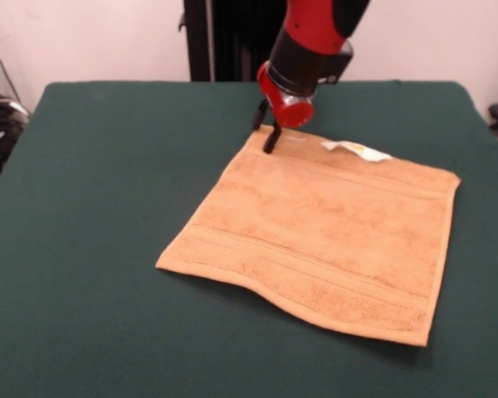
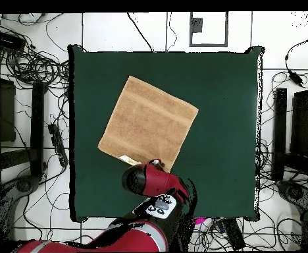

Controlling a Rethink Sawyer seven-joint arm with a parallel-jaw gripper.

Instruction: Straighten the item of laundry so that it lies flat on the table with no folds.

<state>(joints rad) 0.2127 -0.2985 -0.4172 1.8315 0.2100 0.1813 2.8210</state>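
Gripper (image 1: 266,129) of the red and black arm (image 1: 309,46) hangs right at the towel's far corner, the corner nearest the pedestal, with two dark fingers (image 1: 271,139) standing a narrow gap apart and nothing between them; the lower fingertip sits at the very edge of the cloth there, and whether it presses on the pile cannot be told. The towel (image 1: 315,236), orange-tan terry, lies spread out as a single layer on the table (image 1: 91,207), turned diamond-wise to the table's edges, with one corner pointing at the robot. A woven stripe band runs along its near side in the front view, and a fainter one runs close to its far side. Its near edge shows a slight wave and casts a thin shadow, so that border is a little lifted from the green cloth. A small white tag (image 1: 355,149) sticks out from the towel's far edge, just beside the gripper. From overhead the towel (image 2: 148,122) lies left of the table's centre, all of it within the green surface (image 2: 229,132), and the arm (image 2: 153,188) covers its corner toward the robot's base.
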